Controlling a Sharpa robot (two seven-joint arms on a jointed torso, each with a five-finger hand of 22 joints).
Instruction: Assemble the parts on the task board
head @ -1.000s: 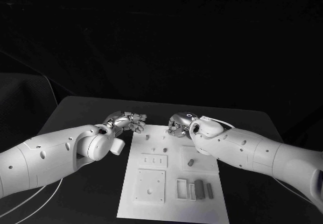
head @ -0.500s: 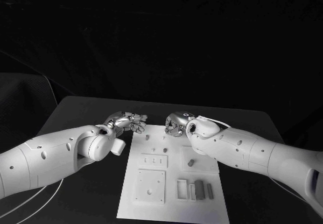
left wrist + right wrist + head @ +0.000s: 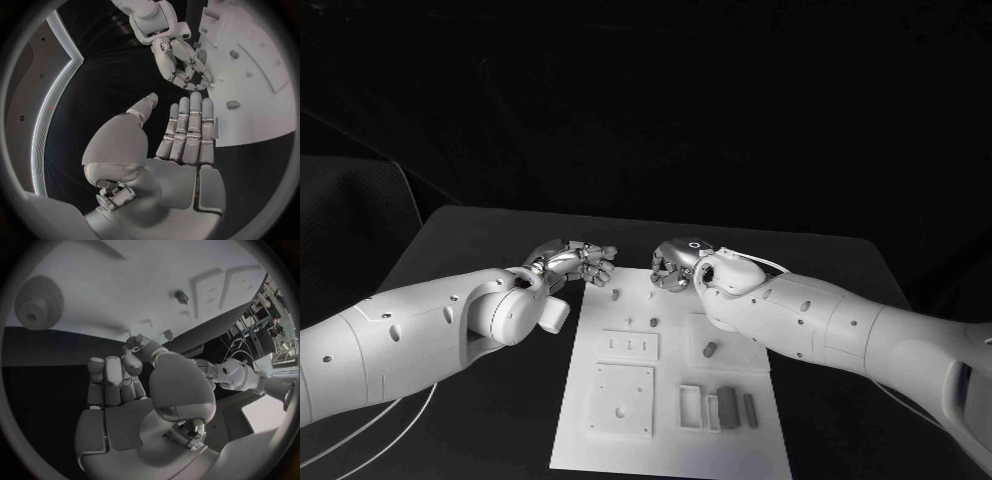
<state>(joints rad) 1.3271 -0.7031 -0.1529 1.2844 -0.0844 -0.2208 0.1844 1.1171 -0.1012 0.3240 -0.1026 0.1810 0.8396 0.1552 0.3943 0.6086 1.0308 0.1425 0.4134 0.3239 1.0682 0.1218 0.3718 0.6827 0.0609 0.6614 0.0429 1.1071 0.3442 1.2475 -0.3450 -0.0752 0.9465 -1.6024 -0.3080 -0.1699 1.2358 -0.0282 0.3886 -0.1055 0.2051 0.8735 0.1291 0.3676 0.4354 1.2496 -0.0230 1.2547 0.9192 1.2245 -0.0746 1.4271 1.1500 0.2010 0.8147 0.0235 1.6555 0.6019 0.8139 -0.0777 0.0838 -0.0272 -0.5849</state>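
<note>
Right hand has crept left along the far edge of the task board; left hand hasn't budged. Left holds nothing, flat with fingers together; right holds a small ribbed part between thumb and curled fingers. Small parts lie on the board near the right hand.

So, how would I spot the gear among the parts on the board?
Start from the white task board in the right wrist view. Near one edge of it, away from the raised rectangular plates, lies the gear. It is the one round, toothed disc with a hub at its centre, much larger than the small pegs nearby.
</note>
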